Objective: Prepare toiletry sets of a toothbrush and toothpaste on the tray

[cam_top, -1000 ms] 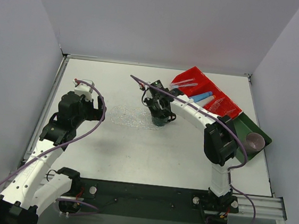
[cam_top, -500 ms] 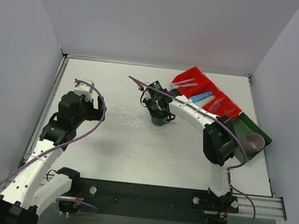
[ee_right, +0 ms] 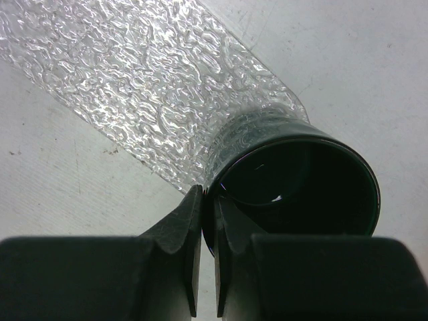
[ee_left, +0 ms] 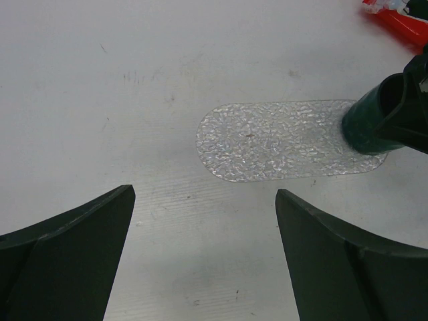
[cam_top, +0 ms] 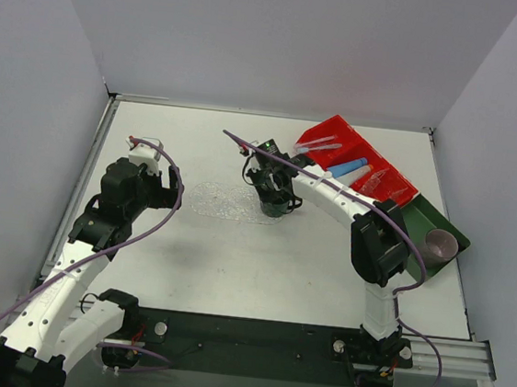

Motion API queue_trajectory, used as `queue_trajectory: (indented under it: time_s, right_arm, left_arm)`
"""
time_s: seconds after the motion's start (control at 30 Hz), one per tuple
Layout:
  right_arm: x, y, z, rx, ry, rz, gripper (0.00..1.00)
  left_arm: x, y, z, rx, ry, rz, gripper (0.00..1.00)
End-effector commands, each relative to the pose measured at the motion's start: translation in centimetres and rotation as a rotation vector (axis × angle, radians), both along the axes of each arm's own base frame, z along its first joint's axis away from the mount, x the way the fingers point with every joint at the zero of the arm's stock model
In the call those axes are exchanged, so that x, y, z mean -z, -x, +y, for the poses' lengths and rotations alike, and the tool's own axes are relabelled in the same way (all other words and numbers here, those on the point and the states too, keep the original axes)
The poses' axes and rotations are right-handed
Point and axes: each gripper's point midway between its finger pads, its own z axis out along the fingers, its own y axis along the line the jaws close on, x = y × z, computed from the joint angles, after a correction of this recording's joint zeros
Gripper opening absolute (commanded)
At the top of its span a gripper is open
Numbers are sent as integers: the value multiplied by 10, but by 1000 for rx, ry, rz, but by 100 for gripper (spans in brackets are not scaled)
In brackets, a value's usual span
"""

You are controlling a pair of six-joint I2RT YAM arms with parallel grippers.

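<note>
Fingers [ee_right: 179, 231] of the right gripper [ee_right: 207, 200] pinch the rim of the dark green mug [ee_right: 294, 180] at one end of the clear tray [ee_left: 267, 140]; the left gripper [ee_left: 204, 194] hangs spread wide. Blue tube [cam_top: 346, 169], white tube [cam_top: 359, 175] and wrapped toothbrushes [cam_top: 317, 146] lie in the red bin [cam_top: 334, 130], likely light and slippery, best pinched mid-body. Since 1 second ago, the mug has edged slightly left.

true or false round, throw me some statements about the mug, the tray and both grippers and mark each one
The right gripper pinches the rim of the dark green mug. True.
The mug is far from the clear tray. False: it is over one end of the tray.
The left gripper is shut. False: it is open and empty.
The blue tube lies in the red bin. True.
</note>
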Motion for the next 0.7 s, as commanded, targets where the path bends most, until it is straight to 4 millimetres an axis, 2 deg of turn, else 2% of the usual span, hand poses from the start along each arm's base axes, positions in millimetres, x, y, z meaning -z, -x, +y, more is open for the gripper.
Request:
queue_trajectory:
  time_s: [0.0, 0.2, 0.43, 0.67]
  right_arm:
    - [-2, 4, 4, 4, -9, -7, 0]
    - [-3, 3, 3, 16, -4, -10, 0]
    - [-6, 3, 1, 23, 0, -16, 15]
    - [-10, 2, 1, 26, -3, -27, 24]
  left_arm:
    - [-8, -4, -2, 1, 11, -34, 97]
    - [-8, -4, -2, 1, 11, -34, 97]
    - [-7, -4, -1, -3, 11, -31, 98]
    - [-7, -4, -2, -2, 12, -31, 97]
